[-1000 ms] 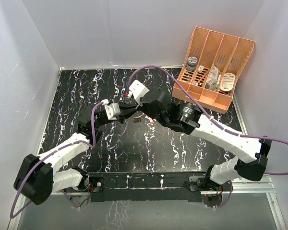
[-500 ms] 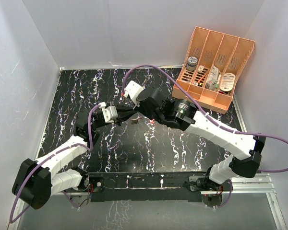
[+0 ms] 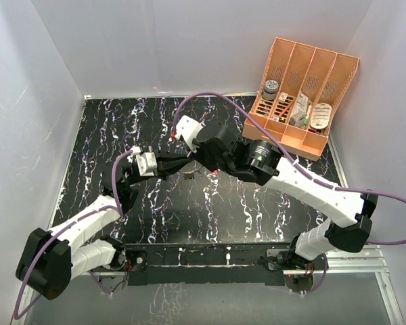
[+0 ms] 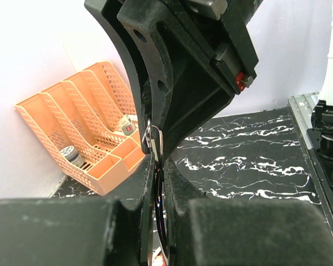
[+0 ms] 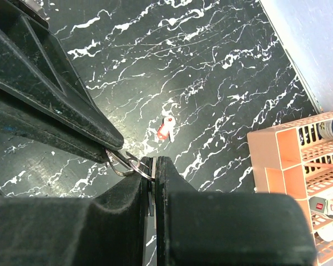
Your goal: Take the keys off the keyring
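My two grippers meet above the middle of the table. My left gripper (image 3: 168, 164) (image 4: 157, 160) is shut on the thin wire keyring (image 4: 154, 139), which runs edge-on between its fingers. My right gripper (image 3: 189, 161) (image 5: 154, 160) is shut on a flat key (image 5: 153, 185), with the keyring (image 5: 124, 164) stretched between its tips and the left fingers (image 5: 50, 105). A small dark bunch of keys (image 3: 188, 175) hangs under the grippers. A red and white piece (image 5: 165, 129) (image 3: 215, 174) lies loose on the table.
The orange organiser (image 3: 301, 95) (image 4: 83, 144) (image 5: 299, 160) with small items stands at the back right against the wall. White walls close in the black marbled table (image 3: 122, 128) on three sides. Purple cables loop over both arms.
Both grippers have shifted a little to the left together, still joined at the keyring. The left arm has drawn back and the right arm has reached further left.
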